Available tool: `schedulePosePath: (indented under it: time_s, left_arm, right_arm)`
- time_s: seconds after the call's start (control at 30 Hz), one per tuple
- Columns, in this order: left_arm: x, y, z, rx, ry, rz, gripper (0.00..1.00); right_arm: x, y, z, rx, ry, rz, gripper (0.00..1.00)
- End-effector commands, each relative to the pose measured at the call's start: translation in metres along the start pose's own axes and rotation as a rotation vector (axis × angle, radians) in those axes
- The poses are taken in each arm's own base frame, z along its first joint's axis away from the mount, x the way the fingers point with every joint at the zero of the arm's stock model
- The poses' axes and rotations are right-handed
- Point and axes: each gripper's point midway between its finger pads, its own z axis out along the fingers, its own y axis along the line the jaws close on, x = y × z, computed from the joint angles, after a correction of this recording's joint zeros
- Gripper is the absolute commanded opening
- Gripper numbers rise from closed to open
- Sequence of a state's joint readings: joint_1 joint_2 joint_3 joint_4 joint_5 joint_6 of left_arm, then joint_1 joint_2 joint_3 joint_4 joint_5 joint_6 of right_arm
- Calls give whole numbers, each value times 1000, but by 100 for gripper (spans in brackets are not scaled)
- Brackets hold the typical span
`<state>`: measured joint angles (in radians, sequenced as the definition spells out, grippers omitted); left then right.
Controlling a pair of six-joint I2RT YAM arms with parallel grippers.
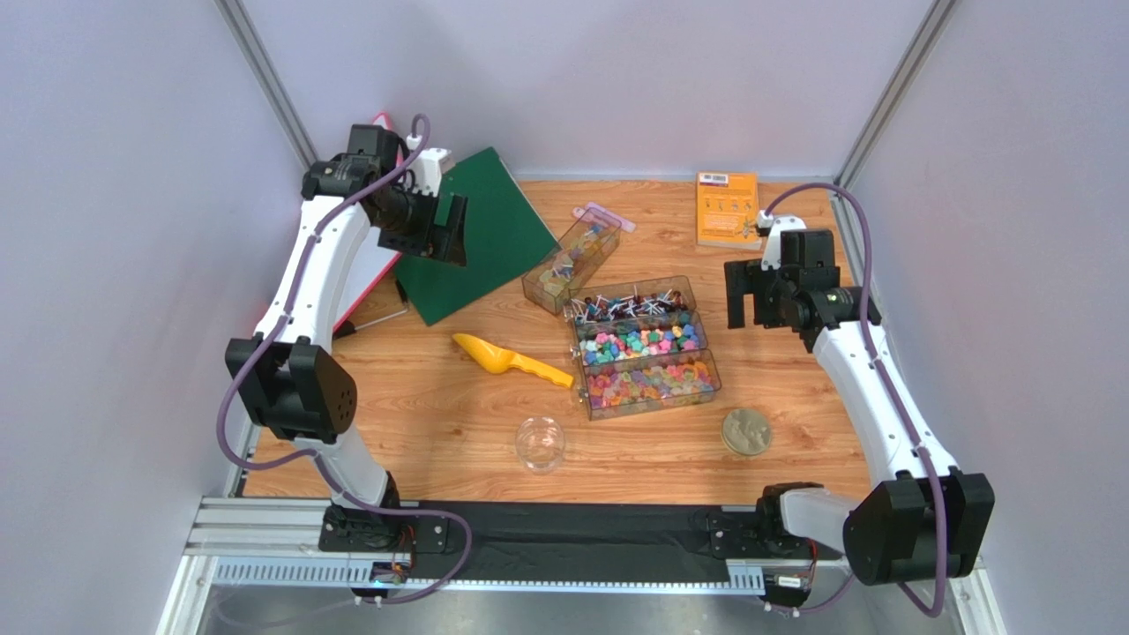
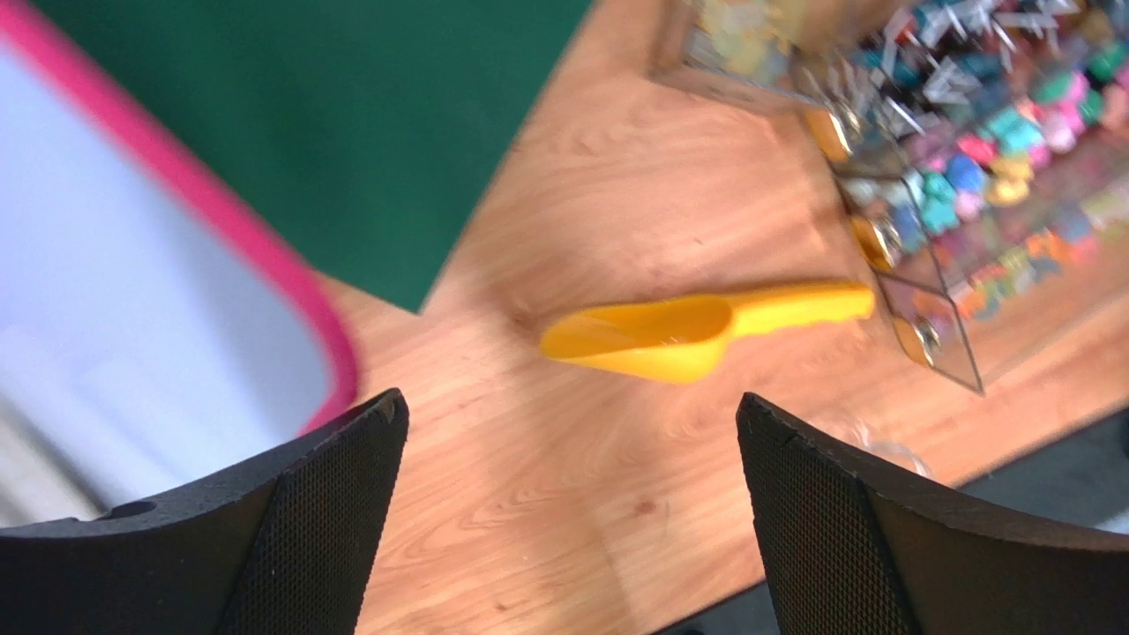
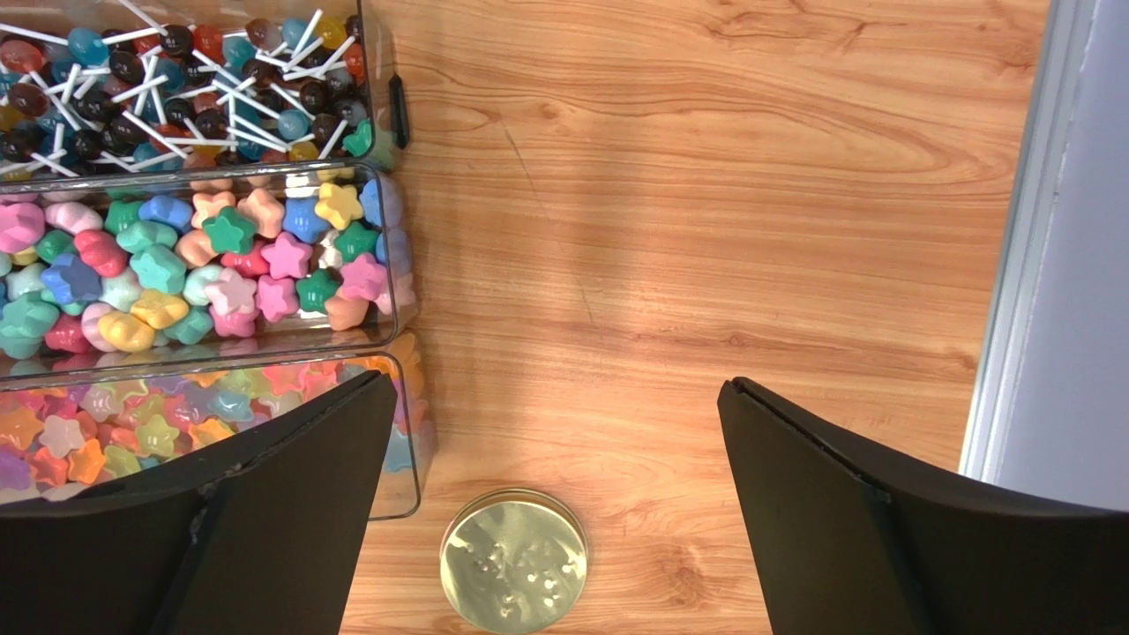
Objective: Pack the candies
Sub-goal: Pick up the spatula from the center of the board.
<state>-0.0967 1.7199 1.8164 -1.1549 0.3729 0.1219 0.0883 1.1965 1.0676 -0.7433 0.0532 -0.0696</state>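
Four clear bins (image 1: pixel 656 408) sat mid-table; candies (image 1: pixel 639 347) filled the middle & near ones. Scoop (image 1: pixel 508 357) lay just left of them, jar (image 1: pixel 541 443) nearer, lid (image 1: pixel 745 431) near-right. L gripper (image 1: pixel 444 232) hovered far left, R gripper (image 1: pixel 753 307) right of bins; both wide open, holding nothing.

Yellow scoop (image 1: pixel 510 359), clear jar (image 1: pixel 541 443), gold lid (image 1: pixel 746 431) lie apart.

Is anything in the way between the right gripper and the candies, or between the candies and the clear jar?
Nothing visible does. Only bare table lies between the right gripper and the candies, and between the candies and the clear jar. The yellow scoop lies beside that path.
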Motion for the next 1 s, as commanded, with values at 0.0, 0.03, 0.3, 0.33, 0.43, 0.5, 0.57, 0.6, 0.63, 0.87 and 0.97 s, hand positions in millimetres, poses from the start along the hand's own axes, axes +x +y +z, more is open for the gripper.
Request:
schedulePosePath:
  time_s: [0.0,0.03,0.3,0.33,0.43,0.5,0.57,0.6,0.63,0.87,0.97]
  left_arm:
    - [-33,39,-64,-346,-160,-79,100]
    - [-32,42,-69,-360,-157,-77,100]
    - [32,7,-29,-72,23,242,91]
    - [48,4,-25,-53,34,269,92]
    - [76,-4,-16,13,30,427,90]
    - [86,-4,-12,28,40,515,86]
    - [96,-7,-7,65,66,546,82]
    - [96,-12,-4,108,59,573,78]
    - [97,-15,-1,137,67,578,77]
    - [74,-22,24,269,77,654,75]
    - [78,-23,38,368,143,719,68]
  right_arm:
    - [-49,-3,-26,-1,-191,-63,100]
    - [-55,3,-32,-47,-224,-158,100]
    - [-35,72,-45,-468,-234,-311,98]
    - [-30,72,-39,-474,-208,-321,98]
    - [-7,72,-30,-487,-151,-376,97]
    - [0,69,-26,-474,-143,-389,97]
    - [12,70,-23,-484,-117,-388,97]
    - [14,71,-23,-492,-114,-386,97]
    - [16,72,-23,-498,-111,-381,97]
    - [23,75,-19,-515,-92,-375,97]
    - [26,75,-18,-520,-78,-384,97]
